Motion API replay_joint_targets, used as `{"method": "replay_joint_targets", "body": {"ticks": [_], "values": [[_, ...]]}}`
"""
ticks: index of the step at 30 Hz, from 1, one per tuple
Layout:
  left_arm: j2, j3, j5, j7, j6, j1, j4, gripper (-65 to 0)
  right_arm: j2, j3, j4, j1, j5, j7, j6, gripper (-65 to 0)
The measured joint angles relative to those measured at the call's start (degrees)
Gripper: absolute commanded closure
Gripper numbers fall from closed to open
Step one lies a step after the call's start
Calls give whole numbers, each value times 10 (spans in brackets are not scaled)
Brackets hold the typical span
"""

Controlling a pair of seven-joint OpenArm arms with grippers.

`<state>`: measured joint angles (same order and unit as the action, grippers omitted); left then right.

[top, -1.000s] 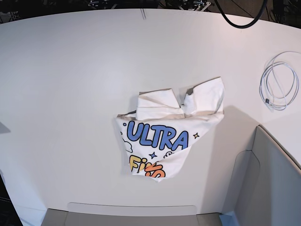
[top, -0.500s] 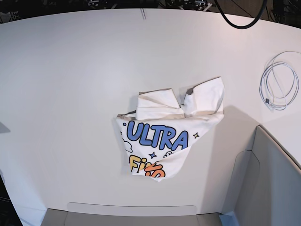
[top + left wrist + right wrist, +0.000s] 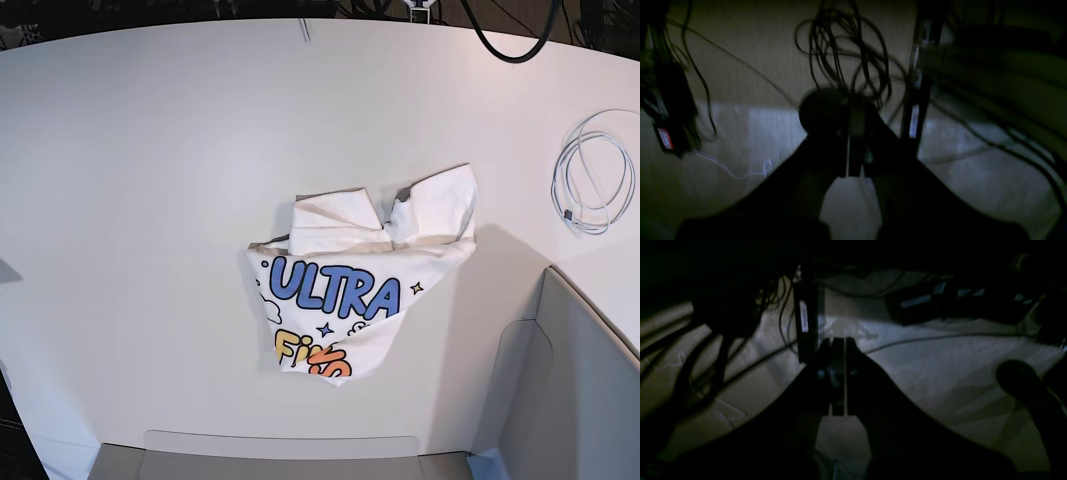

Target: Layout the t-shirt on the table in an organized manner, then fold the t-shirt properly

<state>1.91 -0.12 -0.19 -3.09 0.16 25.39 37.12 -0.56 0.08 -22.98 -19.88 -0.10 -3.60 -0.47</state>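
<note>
The t-shirt (image 3: 365, 270) lies crumpled near the middle of the white table (image 3: 150, 180) in the base view, its blue "ULTRA" print facing up and both sleeves bunched at its far side. Only a bit of an arm shows at the top edge of the base view. In the left wrist view my left gripper (image 3: 853, 173) hangs in the dark with its jaws pressed together and nothing between them. My right gripper (image 3: 838, 411) in the right wrist view is likewise shut and empty. Both wrist views look at a dim floor, not at the t-shirt.
A coiled white cable (image 3: 595, 185) lies at the table's right side. A grey angular bin (image 3: 570, 390) stands at the front right corner. A black cable (image 3: 515, 45) loops over the far edge. Tangled dark cables (image 3: 846, 50) hang before the left gripper.
</note>
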Motion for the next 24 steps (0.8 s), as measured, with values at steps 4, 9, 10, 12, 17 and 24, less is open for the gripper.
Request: {"method": "replay_joint_targets", "body": {"ticks": [4, 9, 10, 12, 17, 24], "values": [[5, 0, 2, -7, -2, 65, 105, 0, 0, -1, -100, -80, 0, 4, -1, 0], [15, 0, 2, 1, 1, 145, 197, 0, -1, -1, -239, -170, 1, 3, 0, 0], [19, 0, 0, 6, -1, 166, 228, 0, -4, -2, -269, -188, -1, 6, 2, 0], [25, 0, 1, 2, 0, 204, 292, 0, -11, -2, -324, -224, 0, 4, 0, 0], [37, 0, 1, 5, 1, 289, 428, 0, -31, -1, -436, -308, 2, 5, 1, 0], [48, 2, 1, 40, -3, 381, 602, 0, -56, 3, -575, -405, 69, 8, -3, 0]]}}
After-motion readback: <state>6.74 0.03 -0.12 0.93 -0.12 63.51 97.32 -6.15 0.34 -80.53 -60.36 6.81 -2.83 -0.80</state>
